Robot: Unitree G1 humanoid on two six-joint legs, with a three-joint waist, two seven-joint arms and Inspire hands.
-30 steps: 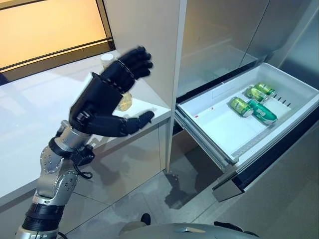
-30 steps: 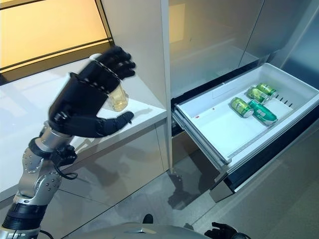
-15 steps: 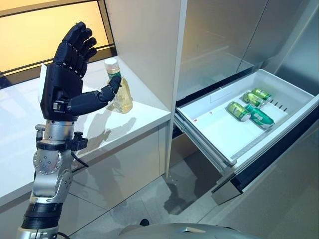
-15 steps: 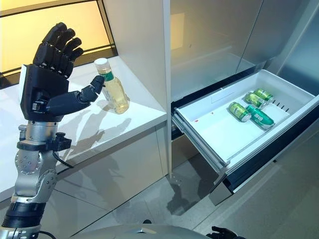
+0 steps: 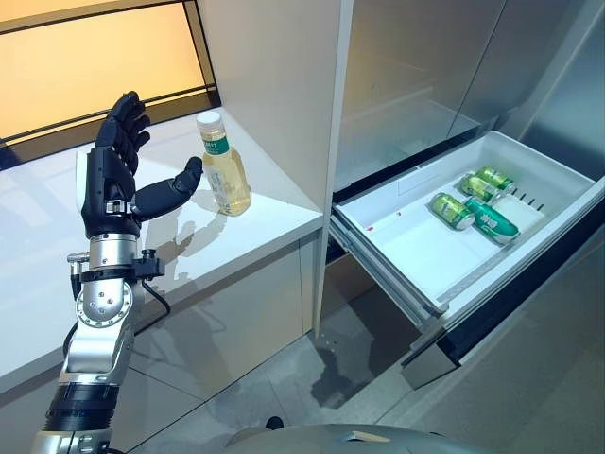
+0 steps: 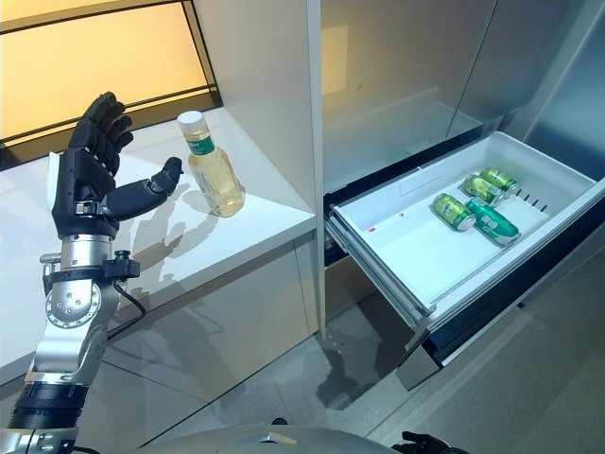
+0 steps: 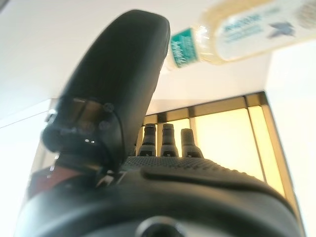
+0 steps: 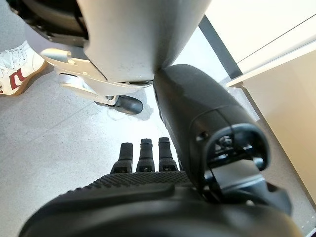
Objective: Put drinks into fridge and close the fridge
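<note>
Left robot hand point(image 5: 112, 184) spread wide beside clear, rounded plastic bottle point(image 5: 223, 173) on countertop point(image 5: 255, 222).

The setting is a fitted kitchen. Indicators: a white countertop point(image 5: 57, 274) over flat-fronted base cabinets point(image 5: 236, 312), a tall built-in stainless fridge point(image 5: 425, 76) with a pull-out white drawer point(image 5: 416, 246) holding 4 green cans point(image 5: 477, 200), and a grey tiled floor point(image 5: 312, 388).

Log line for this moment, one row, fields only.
left hand: open beside bottle, no contact | right hand: open, idle | bottle: upright on counter | drawer: open, cans inside
</note>
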